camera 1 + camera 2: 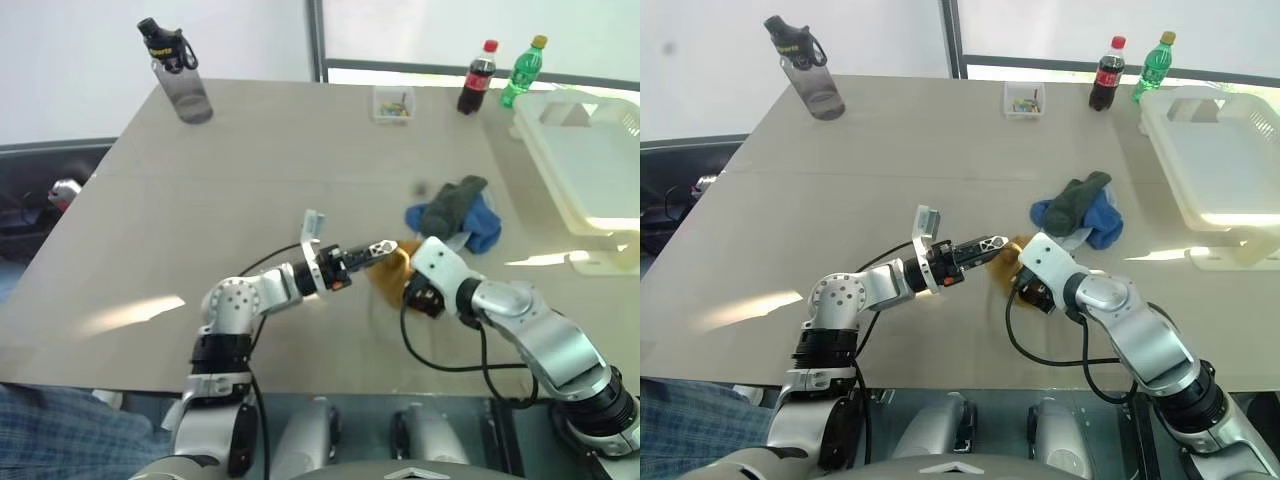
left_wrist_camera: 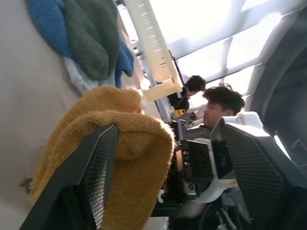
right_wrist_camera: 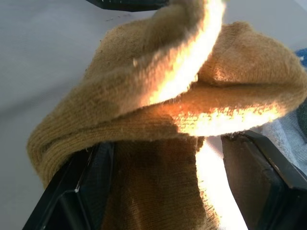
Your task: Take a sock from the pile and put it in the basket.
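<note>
- Right wrist view: right gripper, fingers spread, the mustard-yellow sock bunched between them; grip on it cannot be told.
- Left gripper: fingers wide apart, one finger against the sock, meeting the right gripper over the table.
- Pile: blue and dark grey-green socks just beyond.
- Basket: table's far right edge, well apart from the sock.

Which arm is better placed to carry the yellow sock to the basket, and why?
Right, probably. The right hand has the sock between its open fingers, and the basket is on that side. The left hand only reaches it from across.
</note>
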Robot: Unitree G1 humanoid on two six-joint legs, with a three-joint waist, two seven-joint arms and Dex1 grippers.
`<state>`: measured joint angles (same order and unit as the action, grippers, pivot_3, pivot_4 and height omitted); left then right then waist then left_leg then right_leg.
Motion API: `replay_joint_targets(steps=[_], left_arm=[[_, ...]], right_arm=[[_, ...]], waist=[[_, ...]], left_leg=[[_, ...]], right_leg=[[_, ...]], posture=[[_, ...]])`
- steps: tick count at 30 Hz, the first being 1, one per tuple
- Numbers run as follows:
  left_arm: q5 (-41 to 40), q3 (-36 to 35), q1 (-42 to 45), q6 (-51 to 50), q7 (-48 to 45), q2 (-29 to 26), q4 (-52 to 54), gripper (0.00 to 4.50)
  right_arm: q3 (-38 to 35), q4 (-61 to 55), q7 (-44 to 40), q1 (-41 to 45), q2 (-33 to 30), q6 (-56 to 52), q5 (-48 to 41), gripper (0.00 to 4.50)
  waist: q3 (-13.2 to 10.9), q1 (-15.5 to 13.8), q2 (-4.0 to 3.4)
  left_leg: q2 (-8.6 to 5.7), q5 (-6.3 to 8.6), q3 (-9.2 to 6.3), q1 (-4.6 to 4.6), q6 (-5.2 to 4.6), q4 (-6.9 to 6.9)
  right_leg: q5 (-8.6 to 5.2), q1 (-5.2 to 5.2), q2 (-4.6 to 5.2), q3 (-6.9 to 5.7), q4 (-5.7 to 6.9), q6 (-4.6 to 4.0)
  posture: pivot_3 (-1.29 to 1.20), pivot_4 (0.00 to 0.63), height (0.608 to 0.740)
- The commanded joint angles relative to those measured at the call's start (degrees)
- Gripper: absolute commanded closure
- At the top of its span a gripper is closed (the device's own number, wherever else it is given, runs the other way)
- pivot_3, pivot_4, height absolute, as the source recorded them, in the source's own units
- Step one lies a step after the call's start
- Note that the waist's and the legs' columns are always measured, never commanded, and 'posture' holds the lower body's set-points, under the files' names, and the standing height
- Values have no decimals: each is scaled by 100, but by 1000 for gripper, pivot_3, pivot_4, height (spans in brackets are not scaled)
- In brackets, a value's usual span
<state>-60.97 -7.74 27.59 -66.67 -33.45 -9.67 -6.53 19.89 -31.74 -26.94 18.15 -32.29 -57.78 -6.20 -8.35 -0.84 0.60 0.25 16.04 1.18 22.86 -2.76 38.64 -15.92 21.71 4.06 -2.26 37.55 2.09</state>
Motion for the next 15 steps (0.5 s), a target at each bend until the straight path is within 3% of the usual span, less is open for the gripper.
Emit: replay_joint_targets(steps=[1,10,15], left_arm=[[-34,104,39,-64,-186,11,181,758],[327,285,168,74,-417,14,-89,758],[499,323,280,168,-511,144,-278,758]], right_arm=[[-479,-316,-4,-24,135,-83,-223,957],[-711,-717,-413,134,-452,374,-320,957],[-1475,-833,-601,-210,-693,129,-669,957]], waist=[[-7,7,1],[-45,-1,4],[-55,-8,7]], left_leg=[[0,0,0,0,0,0],[0,0,-1,1,0,0],[0,0,-3,6,0,0]], right_leg=[[0,0,0,0,0,0],[0,2,-4,-2,1,1],[-1,2,-4,-5,-1,2]], posture=[[0,150,740],[0,150,740],[0,150,740]])
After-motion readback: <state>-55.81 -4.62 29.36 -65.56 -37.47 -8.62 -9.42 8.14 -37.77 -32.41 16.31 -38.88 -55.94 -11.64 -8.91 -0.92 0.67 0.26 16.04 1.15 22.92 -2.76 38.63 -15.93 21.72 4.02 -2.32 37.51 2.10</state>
